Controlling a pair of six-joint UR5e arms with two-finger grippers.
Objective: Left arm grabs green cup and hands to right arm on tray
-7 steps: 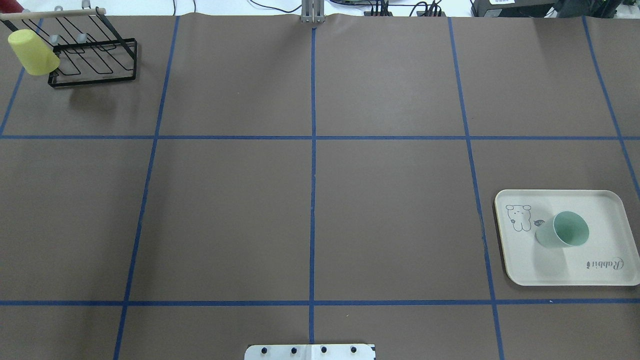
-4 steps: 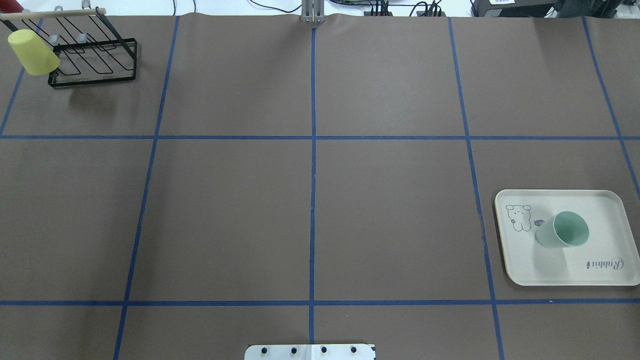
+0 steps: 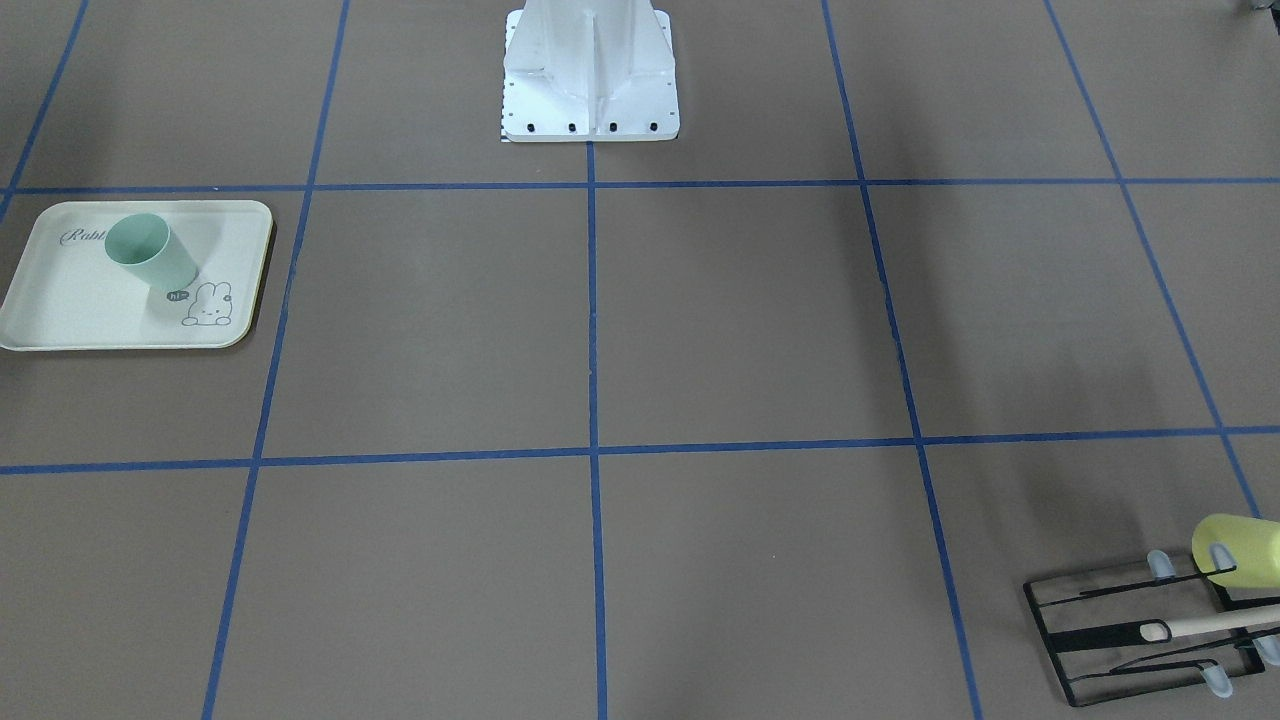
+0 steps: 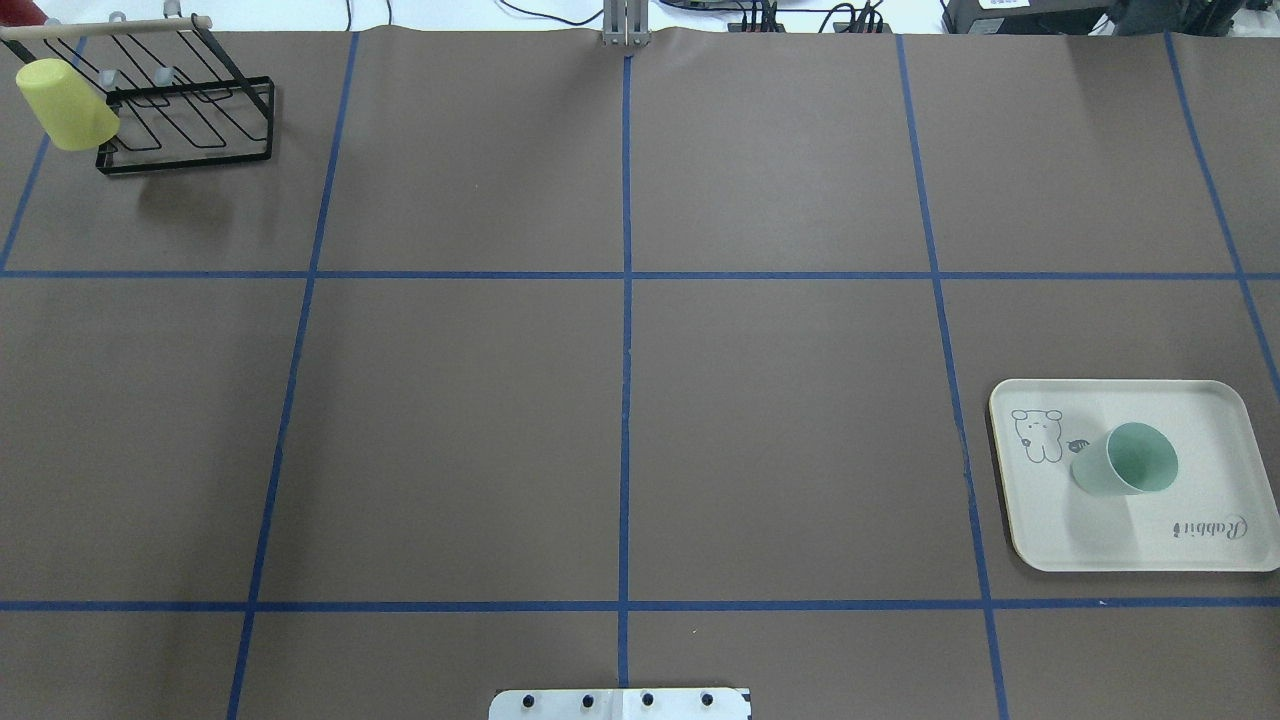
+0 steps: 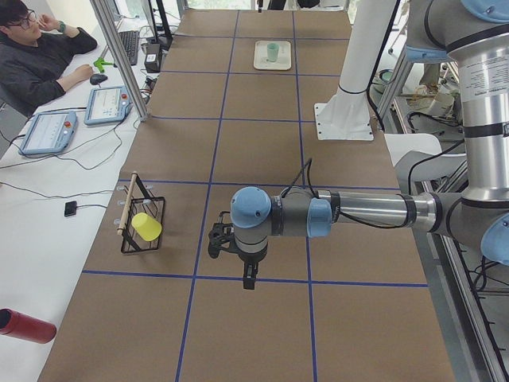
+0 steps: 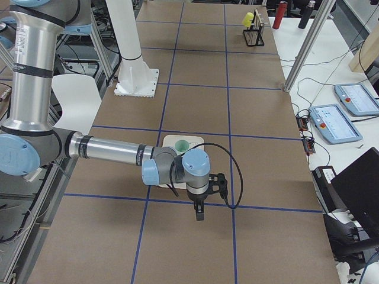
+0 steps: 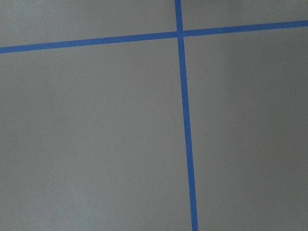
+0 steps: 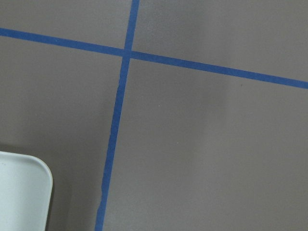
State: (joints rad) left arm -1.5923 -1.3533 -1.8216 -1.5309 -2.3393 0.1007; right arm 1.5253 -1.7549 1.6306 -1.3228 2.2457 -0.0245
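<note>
Front-facing view: the green cup [image 3: 150, 252] sits mouth-up on the tray [image 3: 60, 310], right next to the little bunny drawing, at the robot's-right end of the table [image 3: 750, 320]. Way over in the opposite corner a yellow cup [image 3: 1240, 548] hangs on a black wire rack [image 3: 1130, 630]. The white robot base [image 3: 590, 80] is up top.

Overhead view: same deal, cup between the bunny and the "Rabbit" script.

Left side view: the left arm [image 5: 358, 211] stretches out low and the left gripper [image 5: 249, 280] points down over bare table, near the rack. I can't tell how wide the claw is. A person [image 5: 40, 60] sits at a side desk.

Right side view: the right arm [image 6: 112, 151] reaches out and the right gripper [image 6: 199, 214] points down just beside the tray. Can't tell that claw's width either.

Left wrist view: just crossing blue tape [image 7: 185, 120].

Right wrist view: tape plus one rounded tray corner.
</note>
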